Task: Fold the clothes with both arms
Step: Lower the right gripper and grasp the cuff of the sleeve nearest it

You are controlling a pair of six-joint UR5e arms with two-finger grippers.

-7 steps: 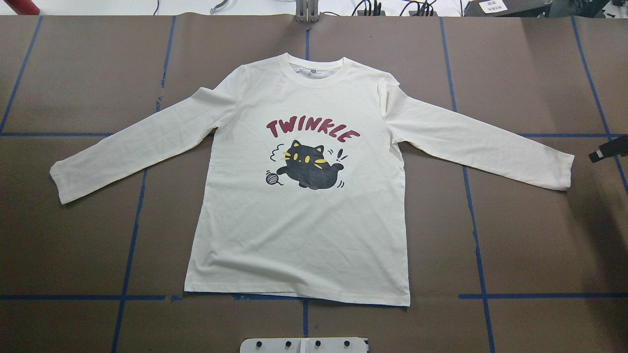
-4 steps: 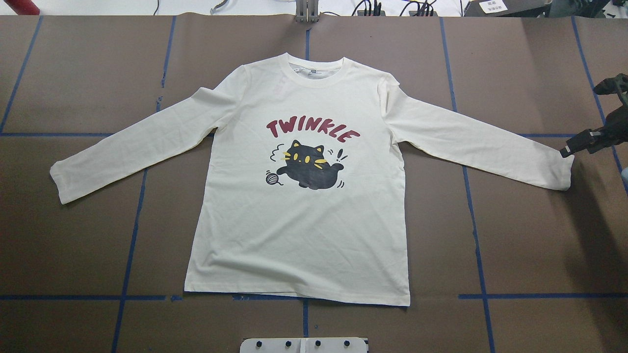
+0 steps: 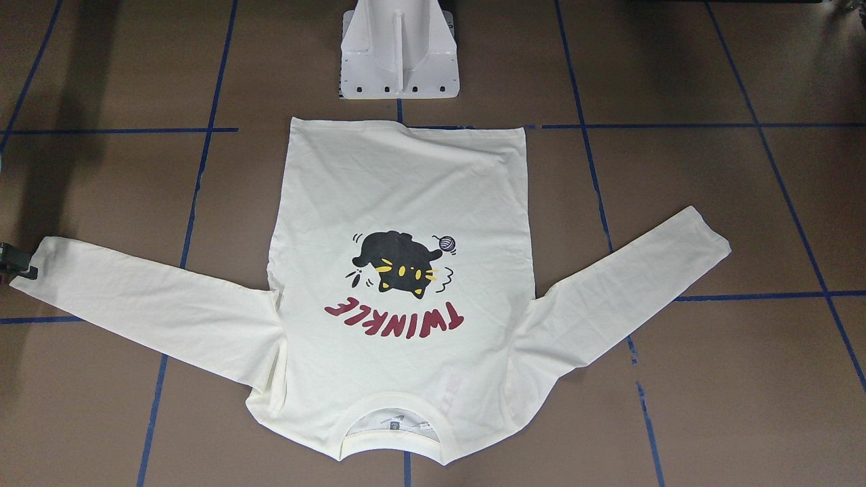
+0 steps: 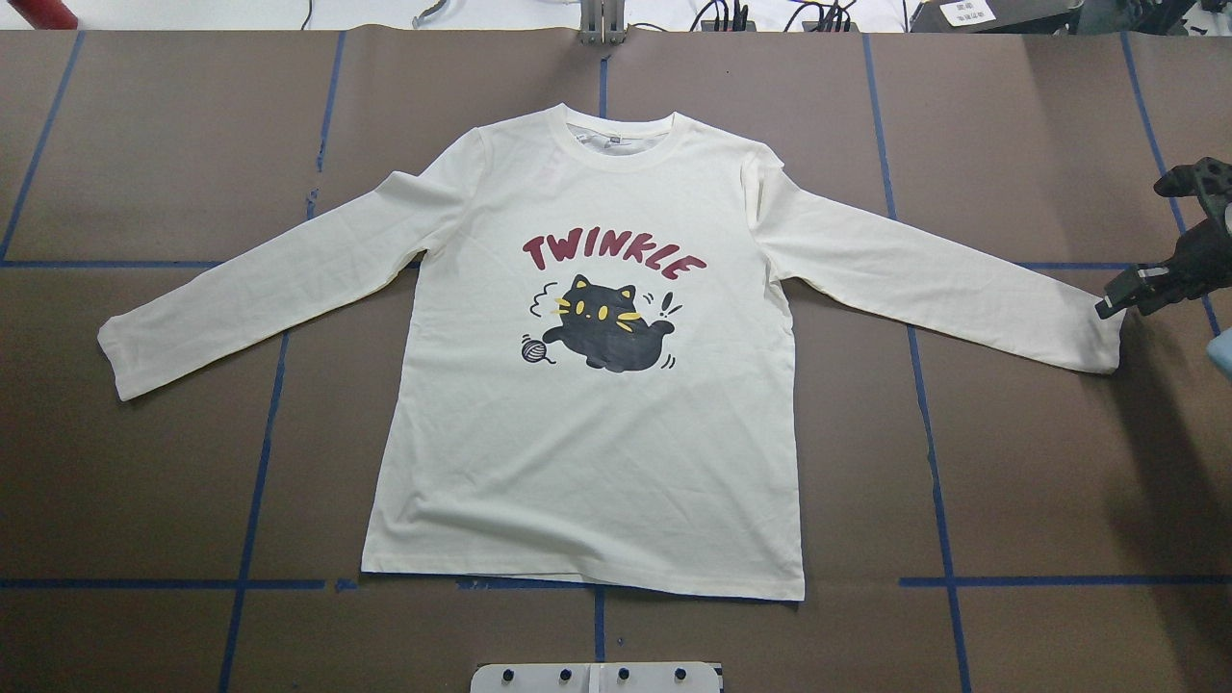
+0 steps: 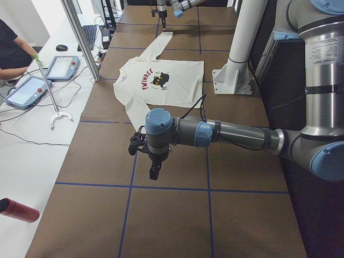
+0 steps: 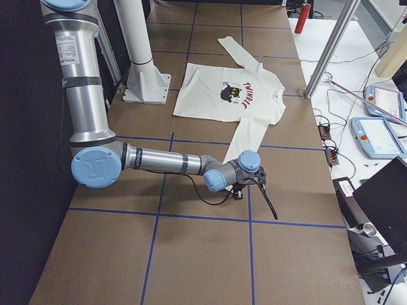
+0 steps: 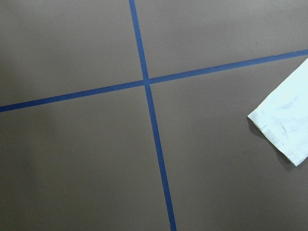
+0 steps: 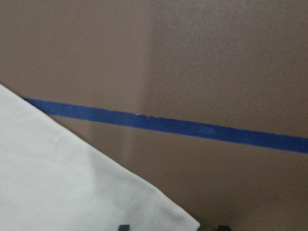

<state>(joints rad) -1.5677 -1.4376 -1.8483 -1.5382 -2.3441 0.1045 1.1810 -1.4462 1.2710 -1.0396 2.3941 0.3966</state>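
The clothes are one cream long-sleeved T-shirt lying flat, print up, sleeves spread. My right gripper comes in from the right edge and sits low at the right sleeve's cuff. The right wrist view shows its two dark fingertips apart, with the cuff's corner between them: open. My left gripper shows only in the exterior left view, over bare table short of the left cuff; I cannot tell whether it is open or shut.
The brown table carries a grid of blue tape lines. The white pedestal base stands just in front of the shirt's hem. A white bench with tablets and a seated person's arm runs along the far side.
The right gripper has come in from the right edge and moved left and down to the right cuff. The shirt has not moved.
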